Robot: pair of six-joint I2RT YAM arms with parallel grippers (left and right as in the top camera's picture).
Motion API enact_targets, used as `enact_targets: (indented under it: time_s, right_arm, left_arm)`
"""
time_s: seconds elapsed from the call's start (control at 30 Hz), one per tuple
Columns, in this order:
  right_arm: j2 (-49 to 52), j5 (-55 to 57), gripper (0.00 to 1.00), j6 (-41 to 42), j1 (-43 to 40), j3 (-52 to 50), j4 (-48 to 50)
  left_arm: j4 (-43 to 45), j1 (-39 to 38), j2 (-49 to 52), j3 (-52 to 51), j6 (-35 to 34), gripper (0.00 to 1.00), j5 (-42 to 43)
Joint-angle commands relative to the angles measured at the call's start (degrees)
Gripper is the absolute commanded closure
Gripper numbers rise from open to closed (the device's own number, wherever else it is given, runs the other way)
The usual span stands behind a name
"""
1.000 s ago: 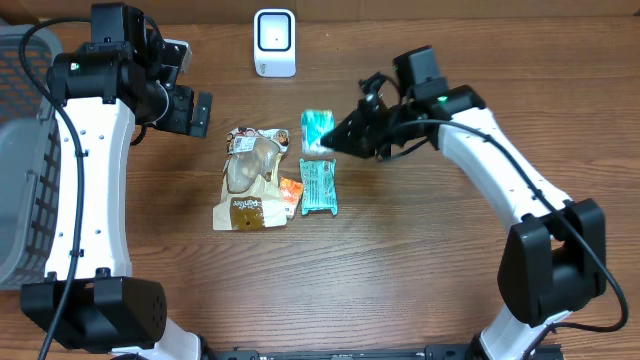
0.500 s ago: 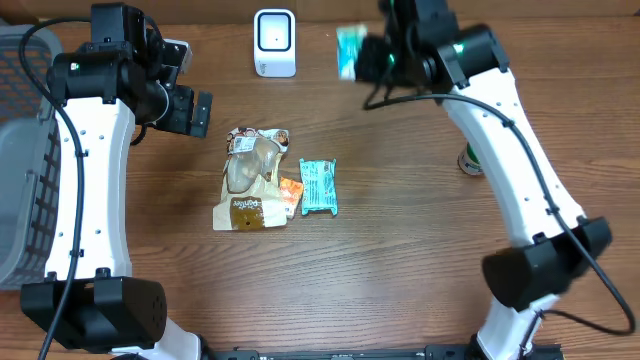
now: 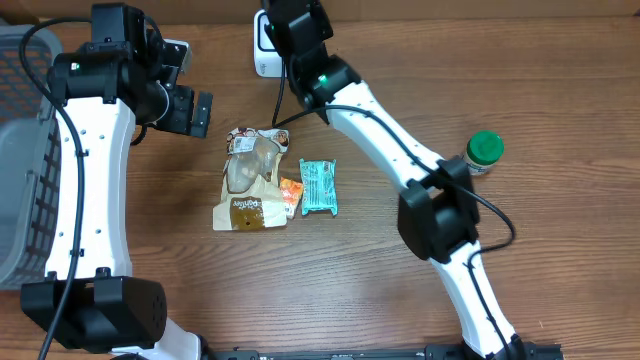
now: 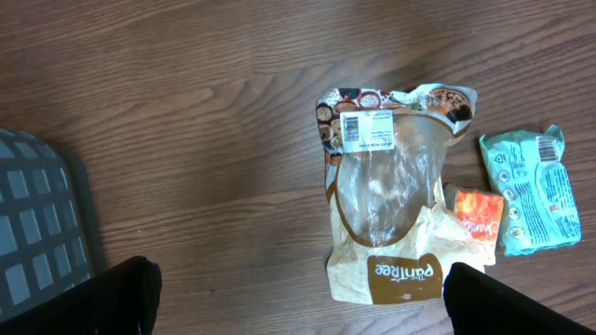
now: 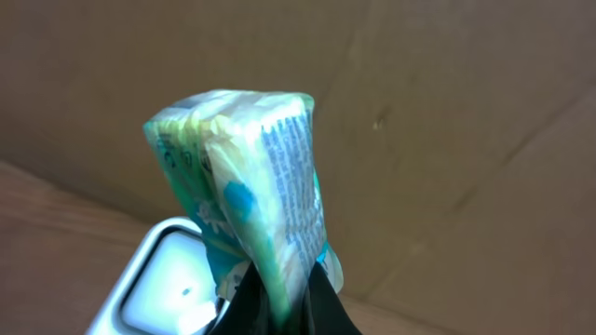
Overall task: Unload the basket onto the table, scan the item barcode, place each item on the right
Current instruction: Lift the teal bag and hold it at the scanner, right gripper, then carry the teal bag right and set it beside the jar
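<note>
My right gripper (image 5: 279, 288) is shut on a teal and white packet (image 5: 247, 186), pinched at its lower edge and standing upright. Just below and behind the packet is the white scanner (image 5: 163, 279). From overhead, the right arm reaches across to the back of the table, and its gripper (image 3: 280, 30) covers most of the scanner (image 3: 260, 52); the held packet is hidden there. My left gripper (image 3: 195, 112) hangs open left of the pile. Its fingers (image 4: 121, 298) frame bare wood and the tan bag (image 4: 396, 195).
A tan bag (image 3: 252, 178), a small orange packet (image 3: 290, 190) and a second teal packet (image 3: 319, 187) lie together mid-table. A green-capped bottle (image 3: 483, 150) stands at the right. A grey basket (image 3: 20, 200) lines the left edge. A cardboard wall (image 5: 447, 112) backs the table.
The right arm lifted the teal packet from beside the pile and swung it left and back to the scanner. The green-capped bottle came into view. The left arm stayed still.
</note>
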Motion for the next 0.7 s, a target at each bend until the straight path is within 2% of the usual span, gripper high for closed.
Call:
enact_targets:
  time_s: [0.0,0.13,0.2,0.37,0.67]
  right_arm:
    - [4.0,2.6,0.96,-15.6,-0.8,0.7,6.7]
    - [8.3,-4.0,0.96,-29.4,-1.1,0.7,9.5]
    - [9.2,-6.1,0.96,-32.8,-1.1,0.7,9.4]
    - [9.5,-12.3,0.96,-32.7,-1.2,0.3,9.2]
    - [9.5,-10.9,0.96,-32.7,-1.6,0.3,9.0]
  left_arm:
    - [-0.1,0.1,0.0,0.5,0.6,0.0,0.4]
    - [-0.1,0.1,0.0,0.5,0.6,0.0,0.4]
    - [-0.1,0.1,0.0,0.5,0.6,0.01,0.4]
    - [-0.1,0.1,0.0,0.5,0.6,0.0,0.4]
    - [-0.1,0.1,0.0,0.5,0.6,0.0,0.4]
